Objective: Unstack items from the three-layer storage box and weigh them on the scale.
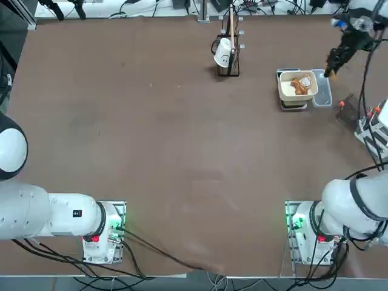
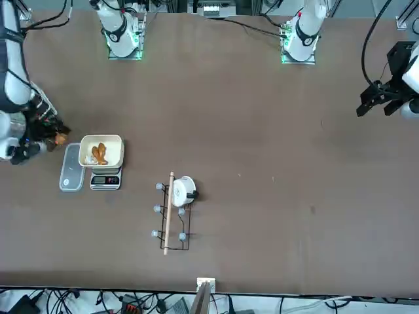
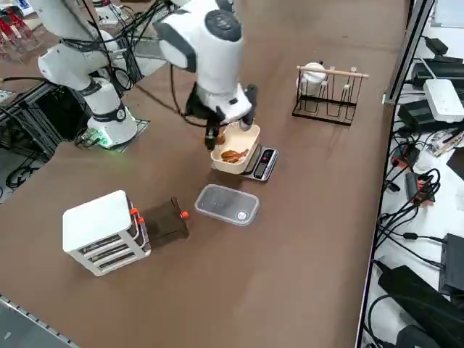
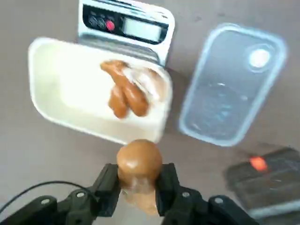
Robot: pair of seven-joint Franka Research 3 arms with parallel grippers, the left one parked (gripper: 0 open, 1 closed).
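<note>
My right gripper [image 4: 137,182] is shut on an orange-brown lump [image 4: 139,164]. It hangs just beside the cream square bowl [image 4: 61,89], on the side toward the storage box. That bowl rests on the scale [image 4: 126,26] and holds orange-brown items [image 4: 125,91]. From the side, the gripper [image 3: 212,138] hovers at the bowl's left edge [image 3: 230,168]. The white three-layer storage box [image 3: 101,230] stands at the table's near corner with a dark drawer [image 3: 163,221] pulled out.
A clear flat plastic tray [image 3: 227,204] with a pale round piece [image 4: 259,57] lies between the scale and the storage box. A dark rack with a white cup [image 3: 326,90] stands further along the table. Cables and devices lie past the table edge.
</note>
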